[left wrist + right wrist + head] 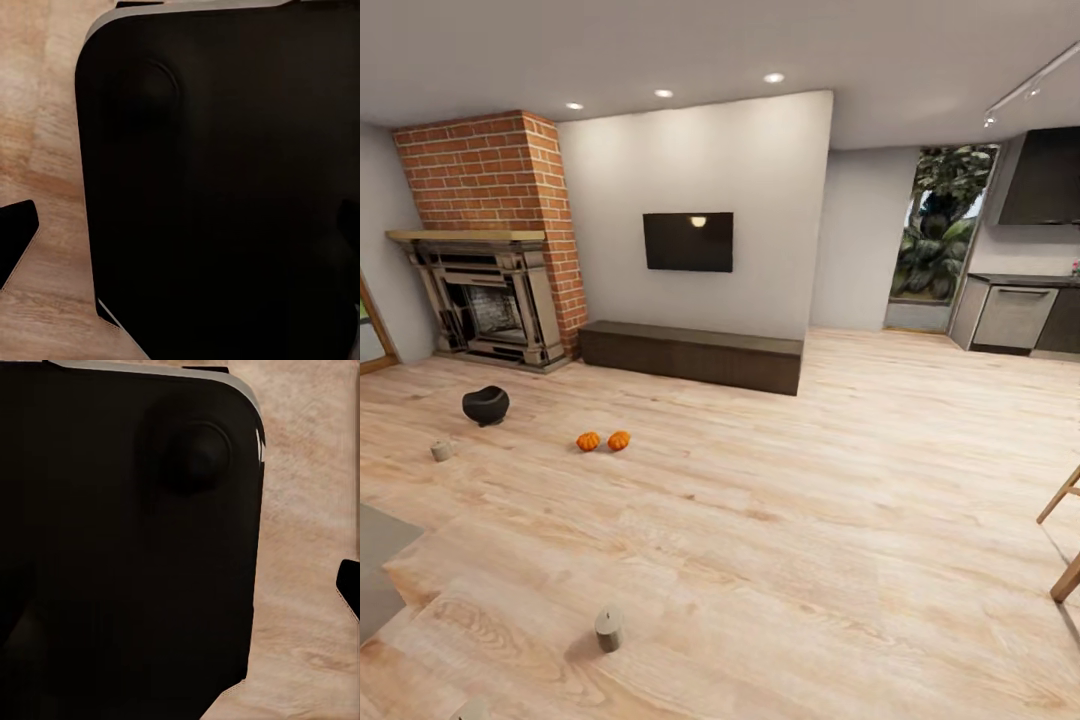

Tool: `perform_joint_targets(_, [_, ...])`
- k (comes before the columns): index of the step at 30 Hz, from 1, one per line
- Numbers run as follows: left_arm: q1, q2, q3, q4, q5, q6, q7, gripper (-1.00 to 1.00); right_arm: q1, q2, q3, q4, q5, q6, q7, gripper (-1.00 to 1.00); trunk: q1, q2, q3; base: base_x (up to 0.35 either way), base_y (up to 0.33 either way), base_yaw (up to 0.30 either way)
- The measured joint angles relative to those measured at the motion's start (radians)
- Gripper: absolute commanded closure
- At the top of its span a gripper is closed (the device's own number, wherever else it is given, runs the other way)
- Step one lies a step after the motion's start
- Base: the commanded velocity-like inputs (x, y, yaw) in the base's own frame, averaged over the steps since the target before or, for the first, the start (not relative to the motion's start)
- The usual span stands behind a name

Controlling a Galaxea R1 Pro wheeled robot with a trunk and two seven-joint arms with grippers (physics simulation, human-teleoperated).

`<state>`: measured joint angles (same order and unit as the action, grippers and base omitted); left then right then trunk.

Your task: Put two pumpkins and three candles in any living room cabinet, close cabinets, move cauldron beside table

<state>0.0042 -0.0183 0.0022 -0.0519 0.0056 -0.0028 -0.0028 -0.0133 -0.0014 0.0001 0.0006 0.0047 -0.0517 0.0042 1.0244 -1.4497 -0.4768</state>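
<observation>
Two pumpkins (pixel 603 441) lie close together on the floor before the cabinet (pixel 691 356); drive there first, approaching squarely. Gripper states: cannot tell.

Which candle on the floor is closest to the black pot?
The small pale candle just left of and below the black pot in the head view. The darker candle stands much farther away, near the camera.

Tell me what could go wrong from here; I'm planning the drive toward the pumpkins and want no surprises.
1. A grey candle stands on the bare floor close ahead; the base could knock it over while rolling forward.
2. The two pumpkins sit side by side, close together, so grasping one may send the other rolling.
3. The cabinet fronts look handleless, so opening one may be fiddly.
</observation>
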Motion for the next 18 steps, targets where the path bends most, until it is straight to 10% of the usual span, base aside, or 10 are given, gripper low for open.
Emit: perform_joint_targets(18, [0.0,0.0,0.0,0.0,-0.002,0.0,0.0,-1.0,0.0,0.0,0.001,0.0,0.001,0.0,0.0,-1.0,0.0,0.0,0.0,0.335,-0.028,0.057])
